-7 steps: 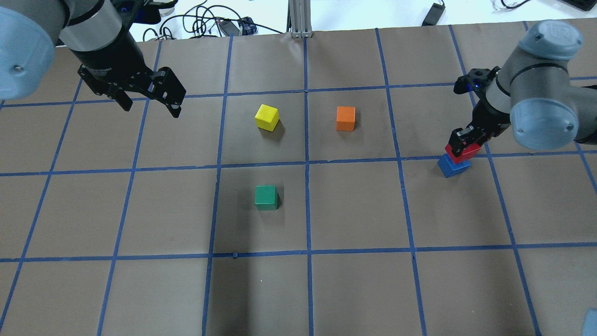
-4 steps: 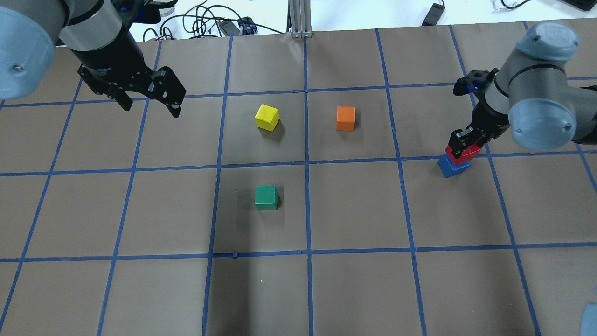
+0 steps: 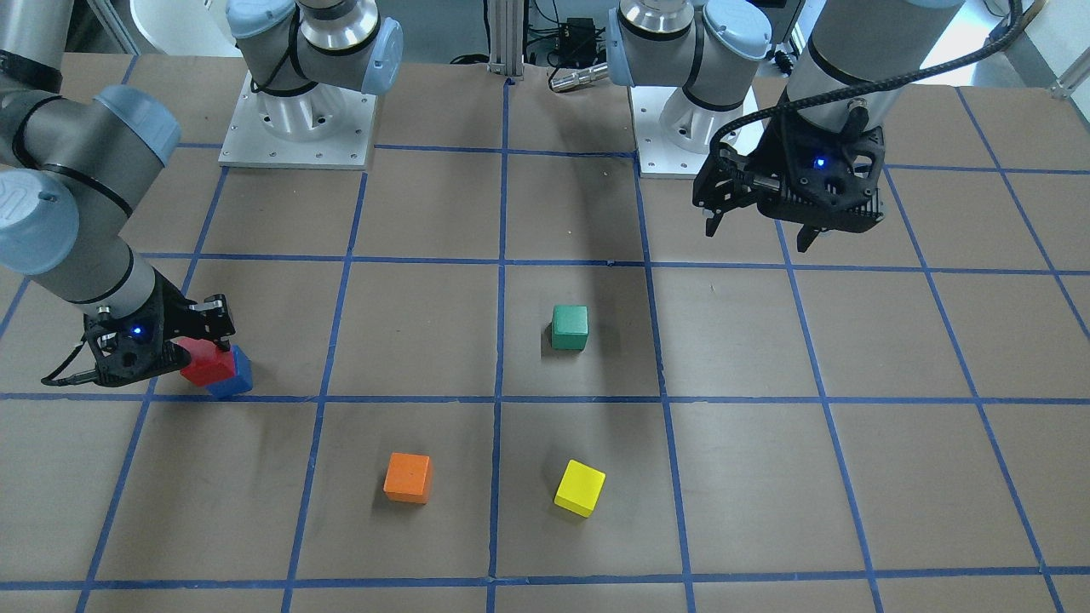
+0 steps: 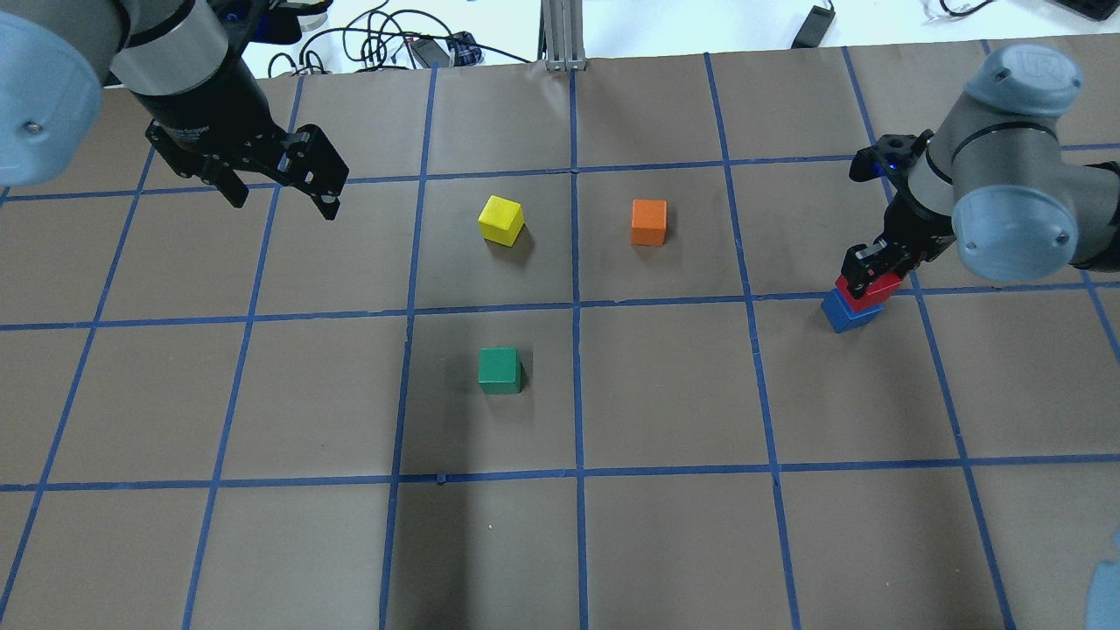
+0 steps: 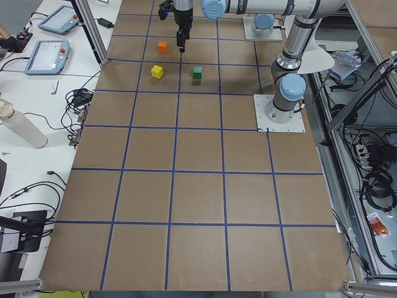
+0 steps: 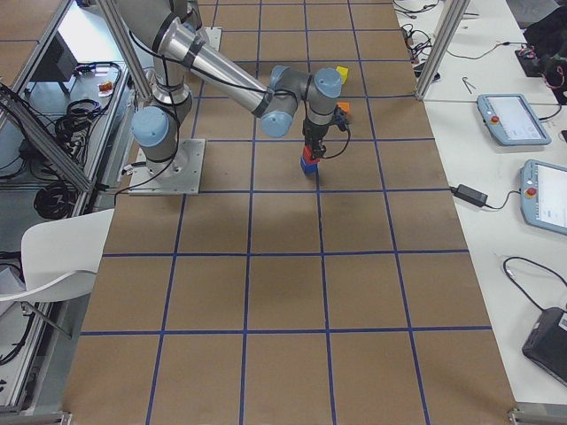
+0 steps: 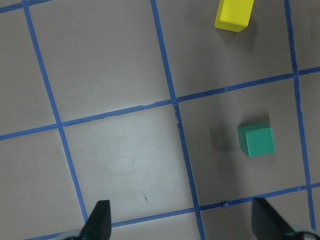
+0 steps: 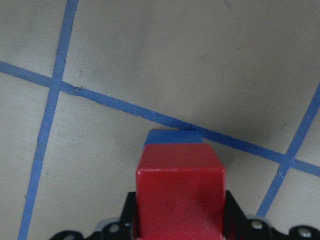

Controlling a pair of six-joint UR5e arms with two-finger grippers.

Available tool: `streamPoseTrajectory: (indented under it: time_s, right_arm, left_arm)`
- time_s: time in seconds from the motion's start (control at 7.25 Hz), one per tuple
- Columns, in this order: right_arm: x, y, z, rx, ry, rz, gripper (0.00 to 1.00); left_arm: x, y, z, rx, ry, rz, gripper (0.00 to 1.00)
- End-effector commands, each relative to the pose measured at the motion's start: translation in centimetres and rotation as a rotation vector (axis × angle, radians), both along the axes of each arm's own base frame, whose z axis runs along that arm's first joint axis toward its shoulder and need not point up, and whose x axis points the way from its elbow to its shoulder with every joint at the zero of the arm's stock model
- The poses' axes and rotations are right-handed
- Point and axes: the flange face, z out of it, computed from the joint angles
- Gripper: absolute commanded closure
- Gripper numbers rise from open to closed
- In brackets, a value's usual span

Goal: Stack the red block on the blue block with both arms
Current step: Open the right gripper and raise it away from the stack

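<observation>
My right gripper (image 4: 869, 267) is shut on the red block (image 4: 878, 286) and holds it directly over the blue block (image 4: 842, 313), which stands on the table at the right. The red block (image 3: 205, 366) covers most of the blue block (image 3: 237, 375); I cannot tell whether they touch. In the right wrist view the red block (image 8: 180, 190) sits between the jaws, with an edge of the blue block (image 8: 172, 136) showing beyond it. My left gripper (image 4: 282, 204) is open and empty, hovering above the far left of the table (image 3: 757, 238).
A yellow cube (image 4: 500, 220) and an orange cube (image 4: 648, 221) sit mid-table at the back. A green cube (image 4: 500, 370) sits nearer the front. The left wrist view shows the green cube (image 7: 256, 140) and the yellow cube (image 7: 233, 15) below the open fingers (image 7: 97, 222).
The right arm has shifted slightly, still holding the red block over the blue block. The left arm has not moved.
</observation>
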Motion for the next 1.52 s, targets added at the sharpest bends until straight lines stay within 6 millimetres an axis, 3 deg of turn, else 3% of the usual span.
streamPoseTrajectory:
  time_s: [0.0, 0.14, 0.41, 0.55, 0.83, 0.97, 1.38]
  right_arm:
    - [0.0, 0.0, -0.1, 0.0, -0.002, -0.005, 0.07]
    - [0.0, 0.0, 0.1, -0.002, 0.001, -0.006, 0.0]
    - [-0.1, 0.0, 1.2, -0.003, 0.009, -0.008, 0.0]
    - [0.1, 0.4, 3.1, 0.009, 0.014, -0.038, 0.0]
    - [1.1, 0.6, 8.8, 0.041, 0.01, -0.153, 0.0]
    - [2.6, -0.1, 11.1, 0.048, 0.013, -0.152, 0.0]
    - [12.7, 0.2, 17.2, 0.046, 0.045, -0.216, 0.0]
  left_arm:
    - [0.0, 0.0, 0.0, 0.0, 0.0, -0.001, 0.0]
    - [0.0, 0.0, -0.1, 0.002, 0.0, -0.001, 0.0]
    - [0.0, 0.0, 0.0, 0.0, 0.0, 0.0, 0.0]
    - [0.0, 0.0, 0.1, -0.002, 0.0, -0.001, 0.0]
    - [0.0, 0.0, 0.1, -0.002, 0.0, 0.0, 0.0]
    - [0.0, 0.0, 0.2, -0.003, 0.0, -0.001, 0.0]
    - [0.0, 0.0, 0.2, -0.003, 0.0, -0.001, 0.0]
